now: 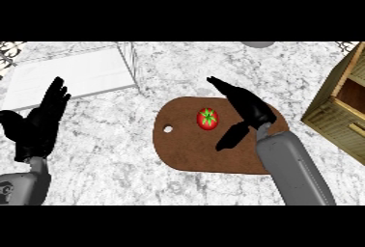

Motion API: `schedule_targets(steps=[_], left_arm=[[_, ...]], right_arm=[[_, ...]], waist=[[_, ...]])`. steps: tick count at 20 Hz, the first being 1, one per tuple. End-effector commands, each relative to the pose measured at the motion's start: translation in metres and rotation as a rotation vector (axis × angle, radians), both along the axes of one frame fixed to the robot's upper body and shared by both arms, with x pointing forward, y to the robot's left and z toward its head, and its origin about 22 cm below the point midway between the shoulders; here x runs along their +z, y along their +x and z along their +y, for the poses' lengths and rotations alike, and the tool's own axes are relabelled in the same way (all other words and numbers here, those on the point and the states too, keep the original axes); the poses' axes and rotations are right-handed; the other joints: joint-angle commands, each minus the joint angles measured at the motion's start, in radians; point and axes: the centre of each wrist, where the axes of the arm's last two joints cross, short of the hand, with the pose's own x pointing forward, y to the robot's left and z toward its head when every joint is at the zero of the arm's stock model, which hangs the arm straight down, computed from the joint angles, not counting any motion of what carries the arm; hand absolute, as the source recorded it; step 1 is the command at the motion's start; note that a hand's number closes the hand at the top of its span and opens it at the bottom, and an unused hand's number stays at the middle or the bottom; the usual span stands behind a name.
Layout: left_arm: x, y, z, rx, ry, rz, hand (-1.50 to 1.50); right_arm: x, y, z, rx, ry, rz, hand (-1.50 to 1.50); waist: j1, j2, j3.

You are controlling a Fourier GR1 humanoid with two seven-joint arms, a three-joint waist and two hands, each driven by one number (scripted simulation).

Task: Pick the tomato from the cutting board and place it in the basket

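Lying on the cutting board (192, 154), the tomato (207, 118) sits just left of the open right hand (246, 108).

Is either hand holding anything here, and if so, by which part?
Nothing is held. The tomato lies free on the cutting board; the right hand is open beside it, and the left hand rests open at the left.

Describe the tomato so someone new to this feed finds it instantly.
Find the brown cutting board in the middle of the marble counter. The tomato lies on its upper part, just left of the right hand. It is the only red thing there, round with a green star-shaped top.
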Motion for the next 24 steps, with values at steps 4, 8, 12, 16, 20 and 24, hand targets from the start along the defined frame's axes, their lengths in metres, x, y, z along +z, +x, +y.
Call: schedule_targets(steps=[4, 8, 12, 16, 20, 24], left_arm=[[-0.027, 0.005, 0.015, -0.011, -0.015, -0.001, 0.00], [-0.006, 0.000, -0.006, 0.011, 0.008, 0.000, 0.00], [-0.003, -0.004, -0.020, -0.005, 0.005, -0.001, 0.00], [-0.007, -0.007, 0.005, -0.026, -0.015, -0.006, 0.00], [-0.029, 0.007, -0.004, 0.015, -0.003, 0.001, 0.00], [-0.001, 0.010, -0.012, 0.001, 0.005, -0.002, 0.00]], right_arm=[[-0.031, 0.007, 0.012, -0.009, -0.077, -0.008, -1.50], [-0.016, 0.011, 0.023, -0.023, -0.099, 0.014, -1.50], [-0.027, -0.004, 0.008, -0.007, -0.088, -0.001, -1.50], [-0.025, 0.019, 0.014, -0.018, -0.100, 0.017, -1.50], [-0.026, 0.007, 0.034, -0.002, -0.120, 0.022, -1.50], [-0.048, 0.008, 0.028, -0.002, -0.135, 0.053, -1.50]], waist=[[0.000, 0.004, 0.000], [0.003, 0.001, 0.000], [-0.001, -0.001, 0.000], [0.002, 0.000, 0.000], [-0.003, 0.000, 0.000], [-0.001, 0.000, 0.000]])
